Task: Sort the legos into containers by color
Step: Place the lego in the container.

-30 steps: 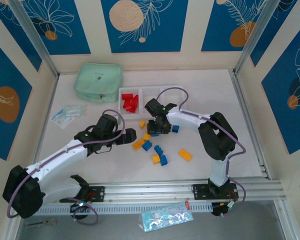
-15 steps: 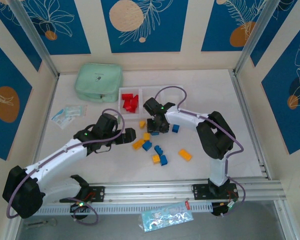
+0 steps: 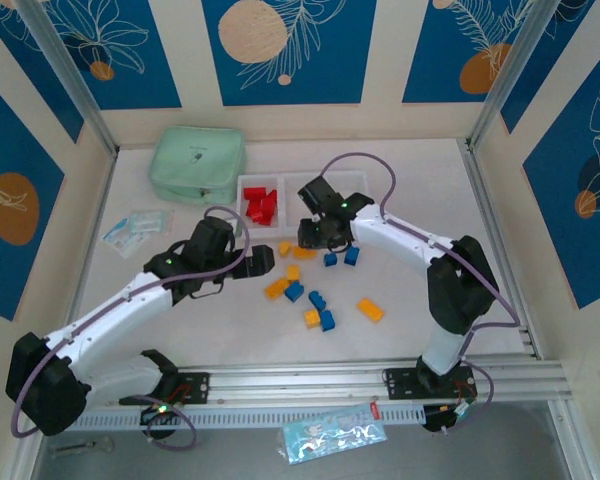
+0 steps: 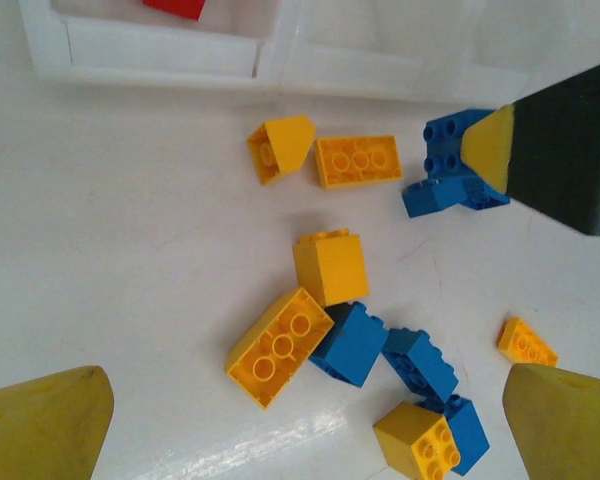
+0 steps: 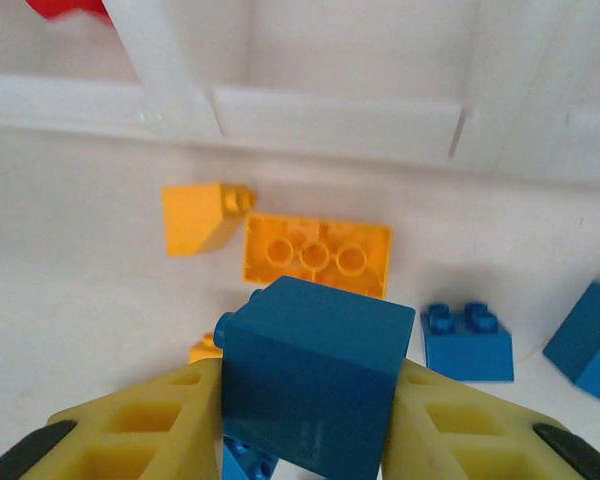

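Right jaws: the right gripper [image 5: 310, 410] is clamping a blue brick [image 5: 315, 375], with the brick's far end sticking out past the fingertips.
Just beyond the right jaws: a long orange brick [image 5: 317, 255] is lying studs down on the table [image 5: 70, 300], right past the held brick. An orange wedge [image 5: 200, 217] is sitting just to its left and a small blue brick [image 5: 467, 340] off to its right.
Further beyond the right jaws: the containers [image 5: 330, 125] are running across as a white row. The held brick is hanging short of their near wall, over the table and not over a bin.
Far left of the right jaws: red bricks [image 3: 261, 205] are lying in the left-hand bin.
Left jaws: the left gripper [image 4: 300, 425] is hanging spread wide with nothing in its grasp.
Between the left jaws: a second long orange brick [image 4: 278, 345] is lying studs down, touching a blue square brick [image 4: 352, 343]. An orange cube [image 4: 330, 265] is resting against that blue one on its far side.
Toward the left gripper's right finger: another blue brick [image 4: 420, 362] and an orange stud brick [image 4: 415, 440] are sitting close together.
Beyond the left jaws: the wedge and the first long orange brick are lying near the bin row.
Far beyond, to the left: a green pouch [image 3: 197, 165] is lying beside the bins.
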`<act>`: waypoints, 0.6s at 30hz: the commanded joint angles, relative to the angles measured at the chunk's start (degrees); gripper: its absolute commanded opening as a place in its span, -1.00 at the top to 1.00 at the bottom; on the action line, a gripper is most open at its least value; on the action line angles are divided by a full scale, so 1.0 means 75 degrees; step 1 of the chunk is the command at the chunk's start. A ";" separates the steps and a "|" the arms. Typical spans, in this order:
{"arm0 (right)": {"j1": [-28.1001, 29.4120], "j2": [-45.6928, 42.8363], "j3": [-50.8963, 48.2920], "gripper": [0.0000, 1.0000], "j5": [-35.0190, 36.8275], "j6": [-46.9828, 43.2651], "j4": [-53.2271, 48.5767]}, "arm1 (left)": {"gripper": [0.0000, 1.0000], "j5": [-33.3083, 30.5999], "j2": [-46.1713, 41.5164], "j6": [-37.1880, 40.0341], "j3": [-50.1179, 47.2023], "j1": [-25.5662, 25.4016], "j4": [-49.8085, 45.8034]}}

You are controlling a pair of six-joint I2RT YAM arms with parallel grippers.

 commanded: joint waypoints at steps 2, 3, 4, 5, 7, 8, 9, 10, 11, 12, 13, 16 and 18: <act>-0.0290 0.0588 0.0968 0.23 -0.0201 -0.0495 0.0083 | -0.99 -0.0258 0.0285 0.0193 0.0423 0.0166 0.0089; -0.0328 0.0842 0.1224 0.24 -0.0226 -0.0600 0.0126 | -0.99 -0.0305 0.0353 0.0172 0.0470 0.0190 0.0139; -0.0349 0.1130 0.1567 0.24 -0.0168 -0.0710 0.0109 | -0.99 -0.0340 0.0420 0.0176 0.0514 0.0206 0.0175; -0.0364 0.1378 0.1836 0.23 -0.0038 -0.0777 0.0067 | -0.99 -0.0369 0.0469 0.0161 0.0550 0.0228 0.0179; -0.0418 0.1932 0.2468 0.23 0.0125 -0.0914 -0.0045 | -0.99 -0.0473 0.0536 0.0100 0.0623 0.0265 0.0133; -0.0446 0.2126 0.2691 0.22 0.0143 -0.0984 -0.0049 | -0.99 -0.0505 0.0539 0.0080 0.0636 0.0284 0.0131; -0.0477 0.2319 0.2894 0.20 0.0180 -0.1054 0.0003 | -0.99 -0.0506 0.0533 0.0058 0.0627 0.0300 0.0158; -0.0510 0.2497 0.3090 0.19 0.0151 -0.1135 0.0046 | -0.99 -0.0490 0.0544 0.0051 0.0624 0.0312 0.0186; -0.0541 0.2644 0.3274 0.12 0.0126 -0.1182 0.0048 | -0.99 -0.0500 0.0550 0.0040 0.0633 0.0330 0.0181; -0.0574 0.2798 0.3521 -0.02 0.0138 -0.1225 -0.0080 | -0.99 -0.0500 0.0562 0.0041 0.0657 0.0345 0.0149; -0.0595 0.2907 0.3739 -0.05 0.0170 -0.1239 -0.0214 | -0.99 -0.0532 0.0552 0.0024 0.0693 0.0348 0.0084; -0.0613 0.2794 0.3838 -0.18 0.0202 -0.1367 -0.0236 | -0.99 -0.0544 0.0459 0.0060 0.0695 0.0348 0.0034; -0.0603 0.2510 0.3702 -0.25 0.0217 -0.1414 -0.0207 | -0.99 -0.0495 0.0407 0.0110 0.0711 0.0348 -0.0009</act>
